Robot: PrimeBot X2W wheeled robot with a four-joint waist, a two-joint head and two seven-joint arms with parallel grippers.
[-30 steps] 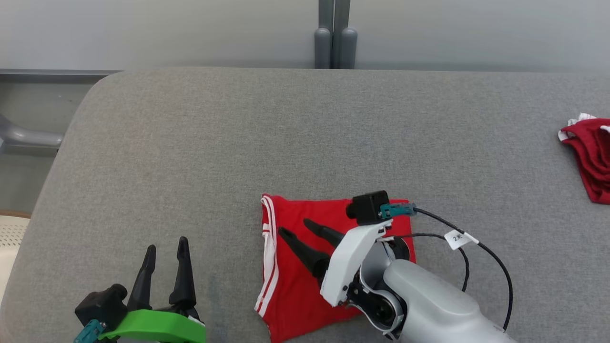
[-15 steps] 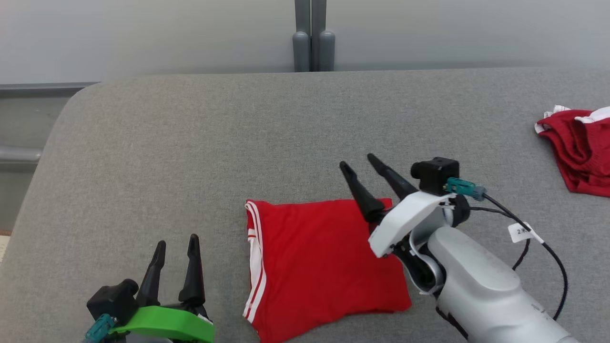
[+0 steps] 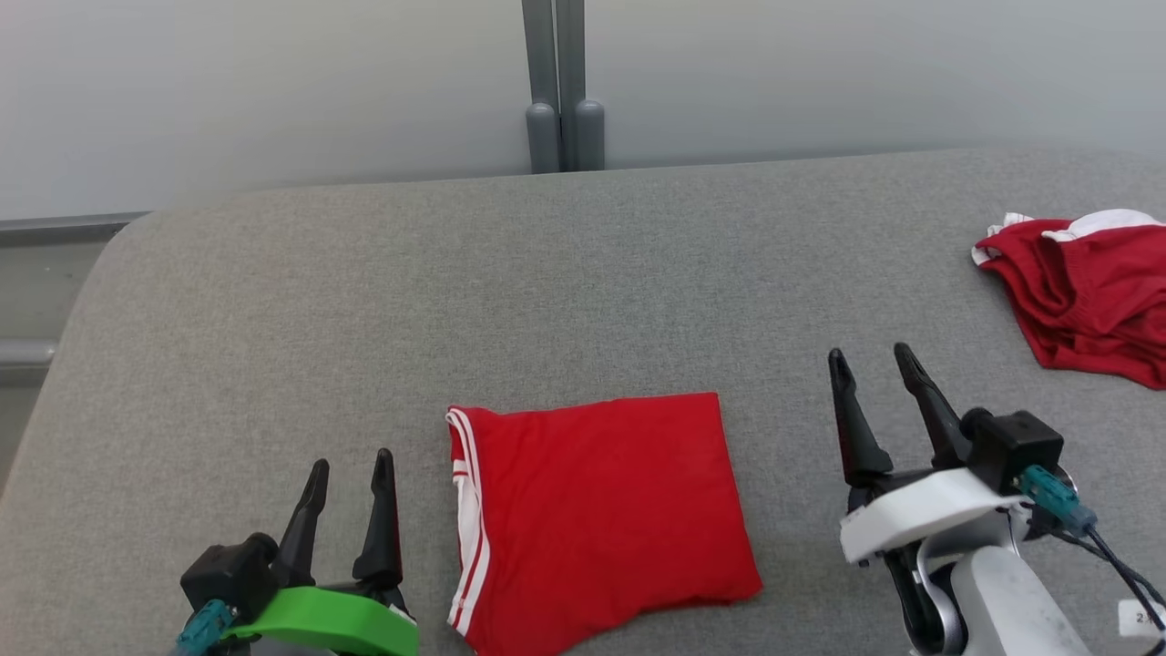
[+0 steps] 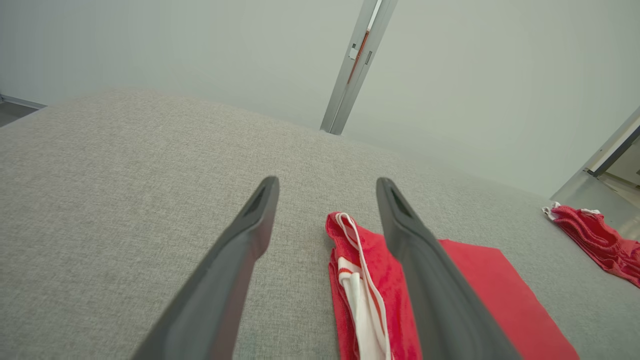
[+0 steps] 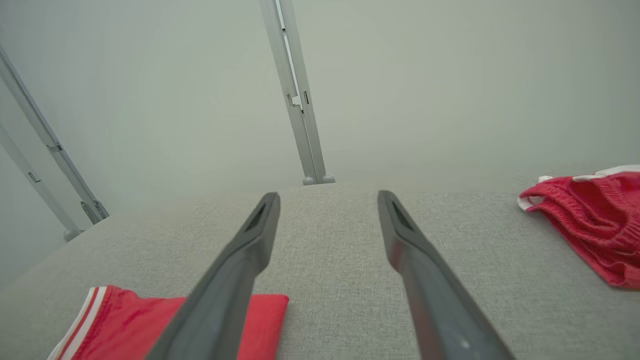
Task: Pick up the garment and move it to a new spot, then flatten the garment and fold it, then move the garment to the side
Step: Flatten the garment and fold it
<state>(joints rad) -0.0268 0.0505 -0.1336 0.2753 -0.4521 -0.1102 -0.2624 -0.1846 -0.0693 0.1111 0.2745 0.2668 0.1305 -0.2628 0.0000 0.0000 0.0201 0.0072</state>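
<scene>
The garment (image 3: pixel 597 515) is a red piece with white stripes along its left edge, folded into a flat square on the grey table (image 3: pixel 547 273). It also lies in the left wrist view (image 4: pixel 480 280) and the right wrist view (image 5: pixel 130 320). My left gripper (image 3: pixel 351 469) stands open to the left of it, nothing between its fingers. To the right of the garment my right gripper (image 3: pixel 870 360) is open and empty, clear of the cloth.
A second red garment (image 3: pixel 1084 292) with white trim lies crumpled at the table's far right, also in the right wrist view (image 5: pixel 590 220). A grey post (image 3: pixel 556 91) stands behind the far edge. The table's rounded left corner (image 3: pixel 118 246) is at the far side.
My right gripper has lifted off the folded garment and drawn back to its right side. The head view has shifted, so the table sits lower and further left in the picture.
</scene>
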